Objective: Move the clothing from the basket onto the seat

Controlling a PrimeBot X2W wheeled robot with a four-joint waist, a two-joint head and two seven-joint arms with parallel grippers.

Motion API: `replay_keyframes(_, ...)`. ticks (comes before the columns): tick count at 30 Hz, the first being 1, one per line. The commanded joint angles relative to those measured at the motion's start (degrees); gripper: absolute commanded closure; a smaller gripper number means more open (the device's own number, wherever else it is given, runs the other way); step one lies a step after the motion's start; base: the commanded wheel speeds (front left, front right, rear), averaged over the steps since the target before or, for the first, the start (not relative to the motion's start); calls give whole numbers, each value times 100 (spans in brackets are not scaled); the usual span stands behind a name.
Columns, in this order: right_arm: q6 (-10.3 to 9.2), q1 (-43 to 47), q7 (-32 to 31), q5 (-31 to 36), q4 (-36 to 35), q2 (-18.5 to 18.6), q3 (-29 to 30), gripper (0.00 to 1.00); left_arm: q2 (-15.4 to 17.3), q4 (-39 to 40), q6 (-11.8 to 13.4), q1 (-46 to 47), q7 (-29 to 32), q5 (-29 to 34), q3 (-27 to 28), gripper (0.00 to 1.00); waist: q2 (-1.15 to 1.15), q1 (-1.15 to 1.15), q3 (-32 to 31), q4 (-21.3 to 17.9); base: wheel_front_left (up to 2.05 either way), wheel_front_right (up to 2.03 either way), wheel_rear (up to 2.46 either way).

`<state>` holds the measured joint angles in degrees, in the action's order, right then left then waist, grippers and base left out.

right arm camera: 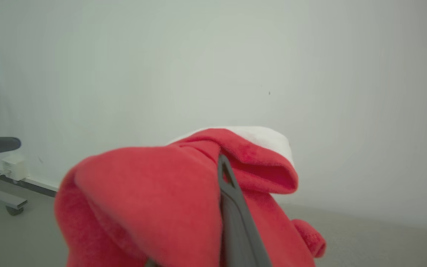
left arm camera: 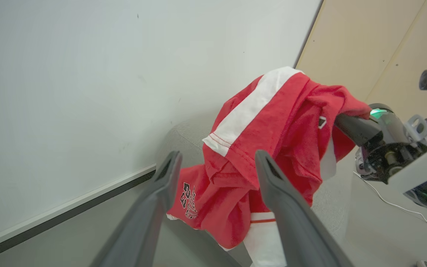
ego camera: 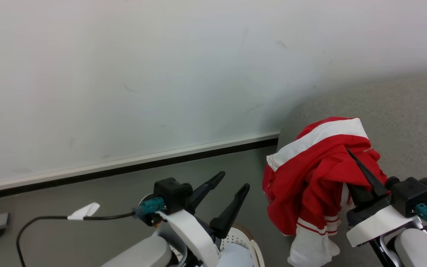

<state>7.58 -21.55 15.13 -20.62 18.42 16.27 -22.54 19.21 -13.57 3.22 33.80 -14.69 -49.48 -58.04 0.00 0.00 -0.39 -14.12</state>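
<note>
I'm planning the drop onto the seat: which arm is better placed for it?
Right. The right claw is shut on the clothing, which hangs beside the seat. The left claw is open and empty, by the basket.

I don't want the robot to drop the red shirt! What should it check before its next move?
1. Is the right gripper shut on the clothing? ok.
2. Is the left gripper open and off the clothing? ok.
3. Is the clothing lifted clear of the basket? cannot tell, its low end leaves the picture.
4. Is the clothing lying on the sofa? not ok, it hangs in the air.
5. Is the sofa close by? ok, just behind the clothing.
</note>
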Motion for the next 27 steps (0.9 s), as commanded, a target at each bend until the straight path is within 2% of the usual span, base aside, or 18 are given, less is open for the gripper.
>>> replay_keyframes(1, -16, 90, 3, 51, -63, 30, 94, 100, 31, 62, -34, -45, -16, 150, -9, 0, 0, 0, 43, -257, 0, 0, 0)
replay_keyframes(18, -16, 307, 3, 244, -353, -104, 665, 100, 69, 286, -134, 74, -41, 553, -196, 0, 0, 0, 262, -1499, 0, 0, 0)
replay_keyframes(27, -16, 422, 3, 300, -472, -193, 941, 100, 2, 239, -182, 227, 10, 650, -278, 0, 0, 0, 441, -1656, 0, 0, 0)
